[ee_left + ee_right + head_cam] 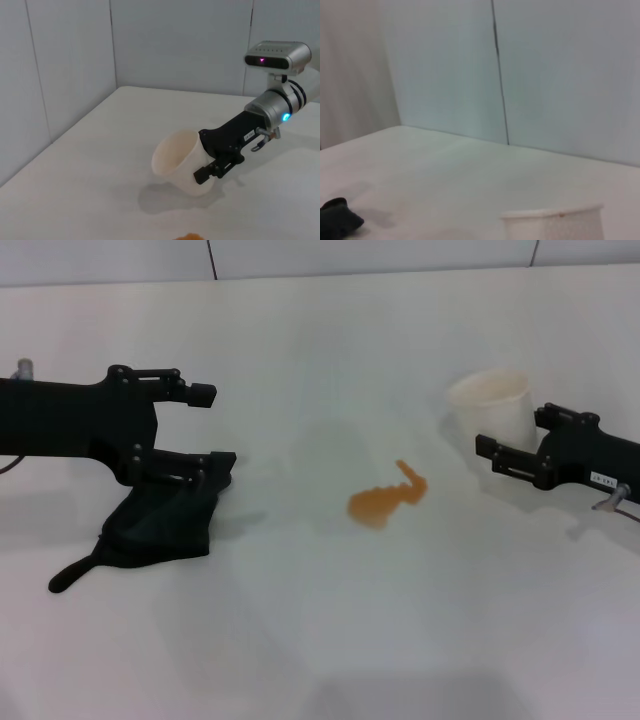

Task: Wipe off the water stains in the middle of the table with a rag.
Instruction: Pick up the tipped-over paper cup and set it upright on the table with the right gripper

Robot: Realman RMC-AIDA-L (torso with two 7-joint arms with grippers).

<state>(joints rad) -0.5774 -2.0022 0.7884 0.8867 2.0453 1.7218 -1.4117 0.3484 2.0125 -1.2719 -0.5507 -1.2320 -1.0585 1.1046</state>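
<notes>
The water stains [385,500] form an orange blotch with a thin arm in the middle of the white table [330,650]; a sliver of the water stains [189,236] shows in the left wrist view. The dark rag [160,530] lies at the left, its tail pointing toward the front edge. My left gripper [215,428] stands open above the rag's far edge, its lower finger [205,468] clear of the cloth. My right gripper [510,430] is shut on a tilted white paper cup [490,400] to the right of the stain. That right gripper [212,167] also shows clamped on the cup [177,160].
A grey wall [300,255] runs along the table's far edge. The cup's rim [552,215] fills the lower part of the right wrist view, where a dark shape [337,220] sits far off on the table.
</notes>
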